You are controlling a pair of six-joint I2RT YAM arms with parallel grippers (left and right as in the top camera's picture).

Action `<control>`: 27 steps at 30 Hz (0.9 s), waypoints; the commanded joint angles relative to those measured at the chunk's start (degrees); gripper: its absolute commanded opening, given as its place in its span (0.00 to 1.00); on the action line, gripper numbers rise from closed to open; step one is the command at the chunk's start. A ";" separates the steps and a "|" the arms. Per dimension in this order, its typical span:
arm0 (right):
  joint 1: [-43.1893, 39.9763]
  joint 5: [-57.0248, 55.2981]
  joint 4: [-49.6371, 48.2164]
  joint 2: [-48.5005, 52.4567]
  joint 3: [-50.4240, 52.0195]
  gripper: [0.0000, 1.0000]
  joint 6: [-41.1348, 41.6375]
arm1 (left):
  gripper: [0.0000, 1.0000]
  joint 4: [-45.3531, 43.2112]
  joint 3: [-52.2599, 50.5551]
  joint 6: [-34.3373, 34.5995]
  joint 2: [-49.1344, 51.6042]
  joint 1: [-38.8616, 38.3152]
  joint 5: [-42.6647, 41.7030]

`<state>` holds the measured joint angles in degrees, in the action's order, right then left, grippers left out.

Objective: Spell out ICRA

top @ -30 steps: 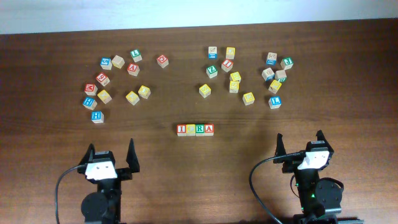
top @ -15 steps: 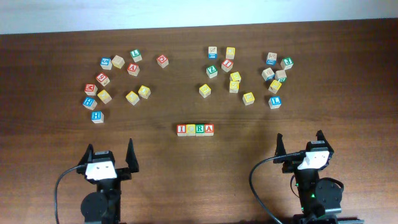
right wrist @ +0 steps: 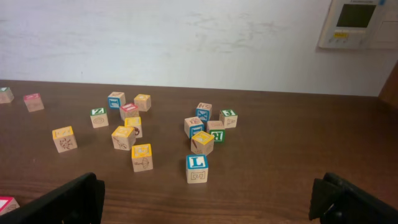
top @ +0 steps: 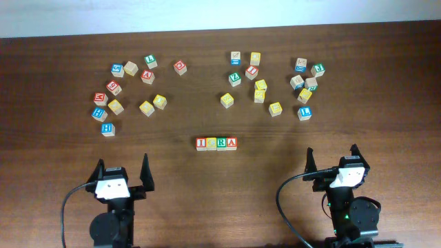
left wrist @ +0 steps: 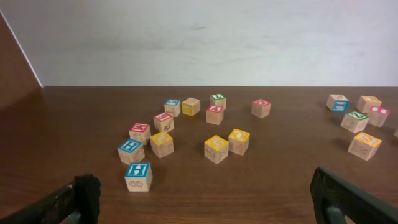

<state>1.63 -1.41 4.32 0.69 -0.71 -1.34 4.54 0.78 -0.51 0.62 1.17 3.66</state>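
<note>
Dark brown wooden table (top: 55, 207) fills our overhead view. At its lower centre we see four small natural-wood letter cubes (top: 216, 143) touching in one row, reading ICRA. We judge the spelling finished; left gripper (top: 122, 164) and right gripper (top: 332, 153) stand spread wide, empty.

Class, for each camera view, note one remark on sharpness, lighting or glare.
Overhead: even light, ICRA row small, its yellow letter faint. Left wrist: blue H block sharp, the tool's fingers dark and blurred. Right wrist: blue L block crisp, pale wall bright.
</note>
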 commanded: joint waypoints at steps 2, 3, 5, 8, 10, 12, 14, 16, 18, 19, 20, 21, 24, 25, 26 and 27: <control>-0.11 0.35 0.39 -0.50 0.39 0.98 0.07 | 0.99 -0.09 -0.31 1.16 -0.33 1.62 1.44; -0.11 0.33 0.39 -0.50 0.39 0.98 0.07 | 0.99 -0.15 -0.31 1.16 -0.33 1.62 2.23; -0.11 0.33 0.39 -0.50 0.39 0.98 0.09 | 0.99 -0.15 -0.31 1.14 -0.33 1.62 2.10; -0.11 0.35 0.39 -0.50 0.39 0.98 0.07 | 0.99 -0.17 -0.31 1.11 -0.33 1.62 1.75; -0.11 0.35 0.39 -0.50 0.39 0.98 0.07 | 0.99 -0.15 -0.31 1.11 -0.33 1.62 1.75; -0.11 0.35 0.39 -0.50 0.39 0.98 0.07 | 0.99 -0.15 -0.31 1.11 -0.33 1.62 1.75; -0.11 0.33 0.39 -0.50 0.39 0.98 0.07 | 0.99 -0.15 -0.31 1.11 -0.33 1.62 1.75; -0.11 0.33 0.39 -0.50 0.39 0.99 0.07 | 0.99 -0.15 -0.31 1.11 -0.33 1.62 1.75; -0.11 0.35 0.39 -0.50 0.39 0.98 0.09 | 0.99 -0.15 -0.31 1.11 -0.33 1.62 1.75; -0.11 0.33 0.39 -0.50 0.39 0.98 0.07 | 0.99 -0.15 -0.31 1.11 -0.33 1.62 1.75; -0.11 0.35 0.39 -0.50 0.39 0.98 0.09 | 0.99 -0.15 -0.31 1.11 -0.33 1.62 1.75; -0.11 0.35 0.39 -0.50 0.39 0.98 0.07 | 0.99 -0.15 -0.31 1.11 -0.33 1.62 1.75; -0.11 0.33 0.37 -0.50 0.39 0.98 0.07 | 0.99 -0.15 -0.31 1.11 -0.33 1.62 1.75; -0.11 0.35 0.39 -0.50 0.39 0.98 0.07 | 0.99 -0.15 -0.31 1.11 -0.33 1.62 1.75; -0.11 0.35 0.39 -0.50 0.39 0.98 0.09 | 0.99 -0.15 -0.31 1.11 -0.33 1.62 1.75; -0.11 0.33 0.37 -0.50 0.39 0.98 0.07 | 0.99 -0.15 -0.31 1.11 -0.33 1.62 1.75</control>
<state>1.63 -1.41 4.29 0.69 -0.71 -1.34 4.49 0.78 0.01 0.62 2.39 4.58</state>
